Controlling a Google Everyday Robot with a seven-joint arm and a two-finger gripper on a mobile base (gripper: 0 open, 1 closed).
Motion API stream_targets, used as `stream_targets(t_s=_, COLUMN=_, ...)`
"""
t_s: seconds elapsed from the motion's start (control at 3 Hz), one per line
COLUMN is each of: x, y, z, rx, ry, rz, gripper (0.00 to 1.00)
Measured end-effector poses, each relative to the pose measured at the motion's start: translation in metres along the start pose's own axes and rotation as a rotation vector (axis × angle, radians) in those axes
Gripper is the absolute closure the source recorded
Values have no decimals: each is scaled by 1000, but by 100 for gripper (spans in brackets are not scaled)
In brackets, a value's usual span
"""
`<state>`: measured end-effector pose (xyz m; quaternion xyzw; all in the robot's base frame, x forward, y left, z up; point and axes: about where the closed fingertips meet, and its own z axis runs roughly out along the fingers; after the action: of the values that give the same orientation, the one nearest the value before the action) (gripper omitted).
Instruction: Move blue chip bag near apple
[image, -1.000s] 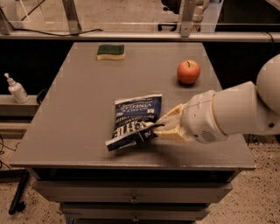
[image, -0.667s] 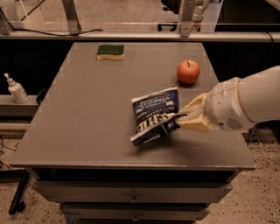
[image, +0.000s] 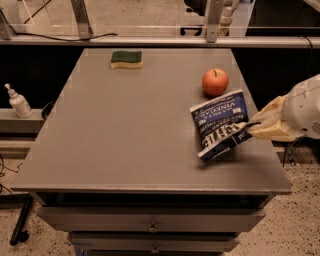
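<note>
Over the right front of the bench (image: 125, 145), the gripper (image: 250, 129) had its fingers clamped on the right edge of the tilted blue chip bag (image: 220, 122), just in front of the apple (image: 215, 82), with a green-yellow sponge (image: 126, 59) well beyond.

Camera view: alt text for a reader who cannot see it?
The claw, at the right edge, grips the blue chip bag close to the apple on a grey table; a green-yellow sponge lies near the far edge.
</note>
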<state>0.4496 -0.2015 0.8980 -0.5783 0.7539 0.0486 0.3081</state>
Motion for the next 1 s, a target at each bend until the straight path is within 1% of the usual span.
stream_targets(t_s=0.33, x=37, y=-17, z=-11, rx=13, ry=63, rz=17, gripper=100)
stream_targets(t_s=0.67, x=62, y=-28, z=-14, rx=13, ry=98, rz=36, gripper=100)
stream_targets(t_s=1.0, x=72, y=-34, z=-7, rx=-6, ry=110, rz=47, gripper=100)
